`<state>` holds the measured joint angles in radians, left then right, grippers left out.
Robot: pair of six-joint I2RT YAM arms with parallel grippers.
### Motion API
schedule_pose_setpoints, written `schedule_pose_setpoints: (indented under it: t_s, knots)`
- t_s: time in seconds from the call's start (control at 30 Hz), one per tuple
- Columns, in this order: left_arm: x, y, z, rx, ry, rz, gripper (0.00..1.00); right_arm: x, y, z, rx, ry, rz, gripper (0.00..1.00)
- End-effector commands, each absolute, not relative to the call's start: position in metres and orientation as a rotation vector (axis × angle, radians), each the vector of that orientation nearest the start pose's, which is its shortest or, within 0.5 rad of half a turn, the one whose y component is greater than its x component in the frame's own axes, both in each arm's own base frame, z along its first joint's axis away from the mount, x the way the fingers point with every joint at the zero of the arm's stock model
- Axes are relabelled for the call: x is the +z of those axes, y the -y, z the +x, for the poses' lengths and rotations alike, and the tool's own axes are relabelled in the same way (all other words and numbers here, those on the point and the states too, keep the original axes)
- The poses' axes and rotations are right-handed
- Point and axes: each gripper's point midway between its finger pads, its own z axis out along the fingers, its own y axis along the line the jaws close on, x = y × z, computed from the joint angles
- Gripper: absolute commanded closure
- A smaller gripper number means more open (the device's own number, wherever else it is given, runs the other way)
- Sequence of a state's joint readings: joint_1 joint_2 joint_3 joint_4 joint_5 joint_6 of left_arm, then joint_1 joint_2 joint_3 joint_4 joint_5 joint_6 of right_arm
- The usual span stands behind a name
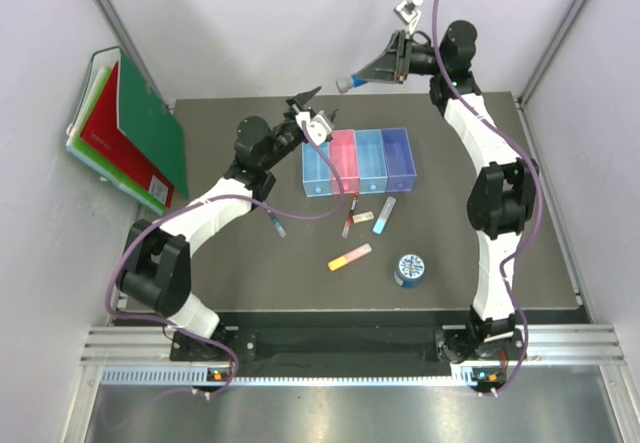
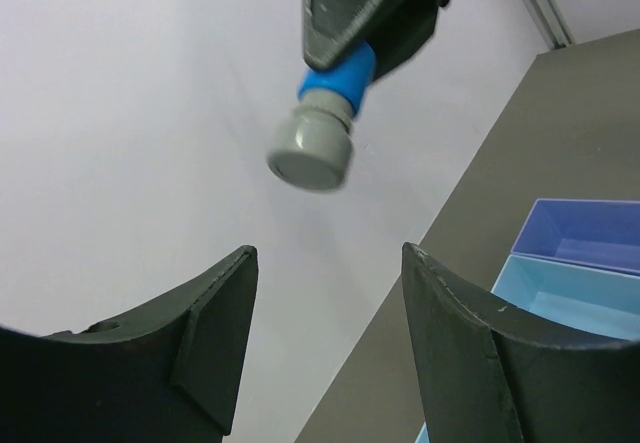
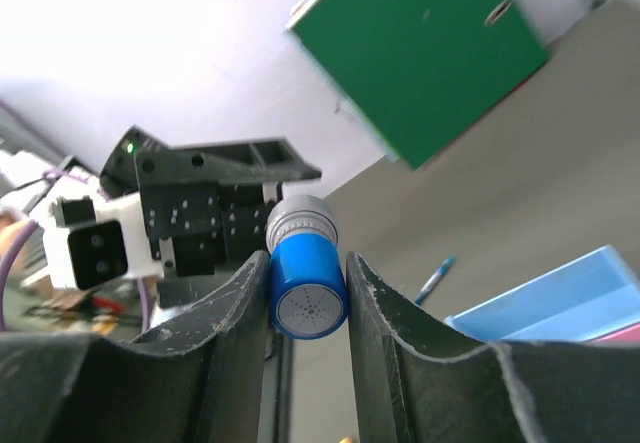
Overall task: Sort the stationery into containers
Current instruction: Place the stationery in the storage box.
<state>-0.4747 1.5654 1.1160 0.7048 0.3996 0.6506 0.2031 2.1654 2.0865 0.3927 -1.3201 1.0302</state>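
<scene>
Right wrist view shows the right fingers (image 3: 230, 323) clamped on the grey-capped blue bottle (image 3: 308, 298), held in the air beyond the bins (image 1: 370, 163); the left fingers (image 2: 215, 333) stand open, empty, facing its cap.

At left, folders (image 1: 140, 133); pen (image 1: 348, 218) before bins (image 1: 371, 159) (tin (image 1: 409, 269) nearer still).

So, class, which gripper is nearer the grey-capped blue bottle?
Right. The right gripper is shut on the grey-capped blue bottle, up in the air. The left gripper is open, apart from it, facing its cap.
</scene>
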Motion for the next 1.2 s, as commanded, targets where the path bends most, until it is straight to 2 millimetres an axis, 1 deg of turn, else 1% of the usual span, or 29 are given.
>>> schedule_pose_setpoints:
  t_s: [0.0,0.1,0.17,0.2,0.23,0.27,0.3,0.33,0.37,0.4,0.43,0.47,0.5,0.53,0.57,0.63,0.67,0.73,0.77,0.8,0.83,0.87,0.93,0.97,1.03,1.07,1.17]
  knots:
    - [0.384,0.264,0.423,-0.069,-0.868,0.946,0.35,0.415,-0.261,0.487,1.563,-1.522,-0.644,0.99]
    - [0.383,0.261,0.424,-0.056,-0.877,0.944,0.35,0.416,-0.257,0.499,1.526,-1.520,-0.604,1.00]
    - [0.383,0.259,0.424,-0.049,-0.888,0.941,0.35,0.412,-0.253,0.509,1.461,-1.521,-0.602,1.00]
    - [0.384,0.258,0.424,-0.043,-0.888,0.938,0.35,0.407,-0.251,0.517,1.430,-1.561,-0.560,1.00]
    - [0.383,0.257,0.424,-0.041,-0.893,0.937,0.35,0.405,-0.248,0.523,1.370,-1.543,-0.586,1.00]
    - [0.384,0.257,0.424,-0.039,-0.893,0.936,0.35,0.401,-0.245,0.528,1.341,-1.551,-0.579,1.00]
    - [0.384,0.255,0.424,-0.033,-0.895,0.933,0.35,0.396,-0.240,0.536,1.302,-1.590,-0.536,1.00]
    - [0.386,0.255,0.423,-0.032,-0.893,0.933,0.36,0.391,-0.237,0.541,1.244,-1.581,-0.562,1.00]
    - [0.383,0.255,0.424,-0.031,-0.900,0.936,0.36,0.385,-0.232,0.547,1.206,-1.598,-0.553,1.00]
    - [0.384,0.254,0.422,-0.028,-0.897,0.937,0.36,0.375,-0.226,0.555,1.145,-1.656,-0.502,1.00]
    - [0.383,0.253,0.422,-0.023,-0.901,0.937,0.36,0.368,-0.220,0.561,1.055,-1.655,-0.537,0.99]
    - [0.383,0.253,0.421,-0.021,-0.901,0.939,0.35,0.362,-0.213,0.570,0.971,-1.680,-0.504,0.99]
    - [0.383,0.251,0.422,-0.013,-0.903,0.938,0.35,0.351,-0.206,0.572,0.918,-1.728,-0.485,0.99]
    - [0.382,0.250,0.423,-0.005,-0.907,0.935,0.35,0.345,-0.200,0.576,0.833,-1.731,-0.517,0.99]
    - [0.382,0.249,0.421,-0.003,-0.906,0.936,0.35,0.339,-0.194,0.580,0.771,-1.752,-0.504,0.99]
    - [0.381,0.248,0.422,0.006,-0.911,0.934,0.35,0.325,-0.182,0.581,0.666,-1.807,-0.522,1.00]
    - [0.383,0.247,0.420,0.008,-0.908,0.933,0.35,0.314,-0.175,0.578,0.621,-1.861,-0.515,1.00]
    - [0.379,0.244,0.421,0.020,-0.920,0.933,0.35,0.306,-0.165,0.574,0.533,-1.890,-0.573,1.00]
    - [0.380,0.242,0.420,0.024,-0.922,0.928,0.35,0.294,-0.159,0.566,0.505,-1.949,-0.574,1.00]
    - [0.377,0.241,0.420,0.028,-0.927,0.930,0.35,0.289,-0.154,0.563,0.467,-1.963,-0.609,1.00]
    - [0.377,0.239,0.419,0.034,-0.931,0.926,0.35,0.285,-0.152,0.559,0.451,-1.983,-0.625,1.00]
    - [0.376,0.239,0.418,0.039,-0.931,0.930,0.35,0.276,-0.147,0.550,0.426,-2.030,-0.633,1.00]
    - [0.371,0.236,0.417,0.049,-0.938,0.933,0.35,0.267,-0.141,0.544,0.373,-2.061,-0.688,1.00]
    - [0.371,0.233,0.418,0.059,-0.941,0.931,0.35,0.256,-0.138,0.537,0.361,-2.109,-0.705,1.00]
    - [0.368,0.230,0.419,0.068,-0.951,0.927,0.35,0.245,-0.132,0.532,0.324,-2.144,-0.751,1.00]
    - [0.367,0.227,0.420,0.076,-0.958,0.921,0.35,0.233,-0.129,0.526,0.315,-2.191,-0.766,1.00]
    - [0.365,0.222,0.422,0.085,-0.975,0.916,0.35,0.218,-0.127,0.520,0.299,-2.232,-0.803,1.00]
